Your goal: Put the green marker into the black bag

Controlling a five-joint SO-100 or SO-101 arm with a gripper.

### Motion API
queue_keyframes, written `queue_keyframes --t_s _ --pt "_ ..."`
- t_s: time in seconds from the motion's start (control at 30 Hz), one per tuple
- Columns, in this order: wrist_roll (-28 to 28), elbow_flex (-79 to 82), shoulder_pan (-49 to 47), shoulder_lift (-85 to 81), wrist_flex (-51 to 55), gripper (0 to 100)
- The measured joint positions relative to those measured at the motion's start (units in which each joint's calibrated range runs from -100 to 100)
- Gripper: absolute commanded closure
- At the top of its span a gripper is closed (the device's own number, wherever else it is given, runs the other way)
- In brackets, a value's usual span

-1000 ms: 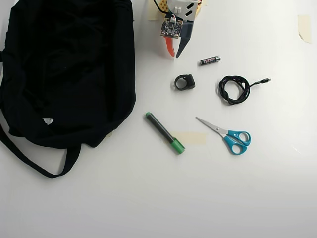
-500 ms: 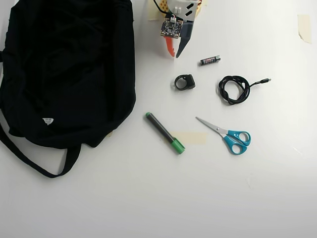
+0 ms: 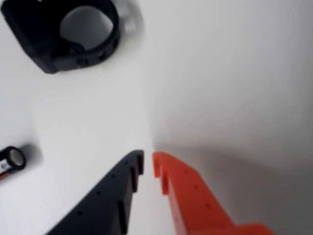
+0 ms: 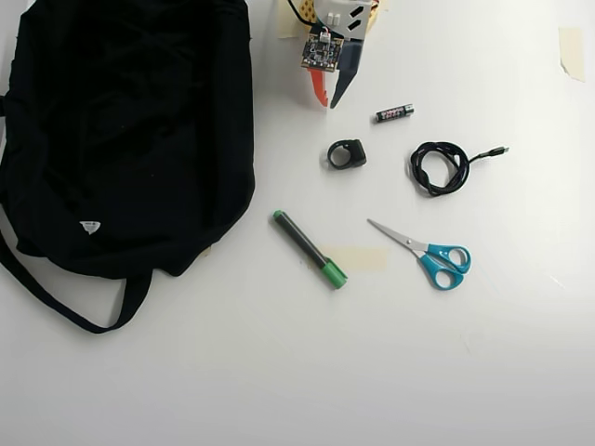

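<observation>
In the overhead view the black bag (image 4: 121, 130) lies flat at the upper left of the white table (image 4: 279, 372), its strap (image 4: 65, 302) looping out below it; whether anything is inside cannot be told; one green marker (image 4: 309, 248) lies on the table just right of the bag, slanted, its green cap toward the lower right over a strip of tape (image 4: 363, 257); there is also one battery (image 4: 394, 113), one black ring-shaped part (image 4: 347, 154), one coiled cable (image 4: 442, 167) and one pair of blue-handled scissors (image 4: 426, 254); the gripper (image 4: 325, 100) hangs at the top centre, its black and orange fingers nearly closed with a slim gap in the wrist view (image 3: 148, 164), holding nothing and well apart from the marker.
</observation>
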Motion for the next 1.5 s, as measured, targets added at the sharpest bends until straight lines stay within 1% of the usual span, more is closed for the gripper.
queue_keyframes --t_s 1.5 --pt "-0.1 -1.5 0.0 0.0 0.1 97"
